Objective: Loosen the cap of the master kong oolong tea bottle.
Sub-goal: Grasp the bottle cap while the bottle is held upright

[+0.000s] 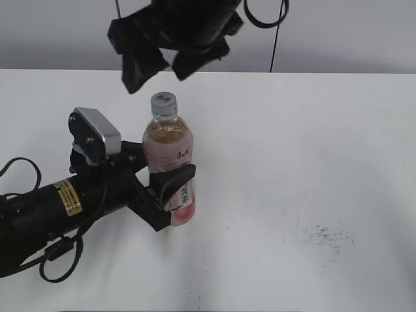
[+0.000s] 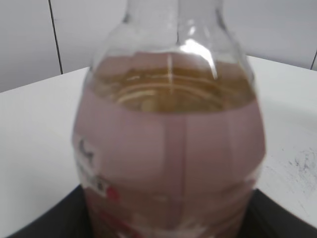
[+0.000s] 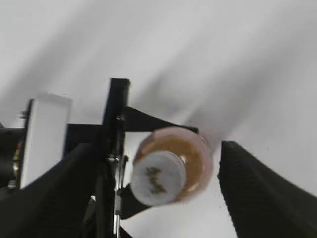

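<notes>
The master kong oolong tea bottle [image 1: 169,162] stands upright on the white table, pale amber tea inside and a pink-and-white label. My left gripper [image 1: 162,188] is shut on its lower body from the left; the bottle fills the left wrist view [image 2: 168,148]. The white cap [image 1: 164,102] with a dark logo sits on the neck. My right gripper [image 1: 156,62] hangs open above the cap, not touching it. The right wrist view looks straight down on the cap [image 3: 157,178] and the bottle's shoulder [image 3: 198,153], between the open fingers [image 3: 158,198].
The white table [image 1: 312,162] stretches to the right, with dark scuff marks [image 1: 325,237] at the front right. The left arm's body and cables [image 1: 45,208] lie along the front left. A grey wall rises behind the table.
</notes>
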{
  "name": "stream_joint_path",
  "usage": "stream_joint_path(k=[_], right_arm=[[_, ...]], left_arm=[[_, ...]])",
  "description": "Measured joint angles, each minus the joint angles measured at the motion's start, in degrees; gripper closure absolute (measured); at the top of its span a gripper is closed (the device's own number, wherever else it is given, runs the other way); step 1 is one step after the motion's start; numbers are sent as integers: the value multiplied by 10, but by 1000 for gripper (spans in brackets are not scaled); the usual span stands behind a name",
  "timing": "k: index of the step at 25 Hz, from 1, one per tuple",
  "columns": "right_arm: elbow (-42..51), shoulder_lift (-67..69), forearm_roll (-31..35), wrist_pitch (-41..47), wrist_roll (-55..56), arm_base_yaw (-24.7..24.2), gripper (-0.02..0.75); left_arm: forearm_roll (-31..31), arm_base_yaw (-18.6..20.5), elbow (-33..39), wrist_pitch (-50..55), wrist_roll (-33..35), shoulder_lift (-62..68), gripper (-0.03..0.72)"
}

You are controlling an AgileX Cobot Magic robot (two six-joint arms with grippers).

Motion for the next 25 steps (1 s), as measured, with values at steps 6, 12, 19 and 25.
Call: stream_joint_path(k=[6,12,19,25], right_arm=[[0,0,-31,48,74,0,150],[0,0,4,40,76,0,150],[0,5,20,37,76,0,160],[0,18,21,37,76,0,238]], left_arm=[[0,0,0,0,0,0,294],[0,0,0,0,0,0,294],[0,0,0,0,0,0,294],[0,0,0,0,0,0,294]])
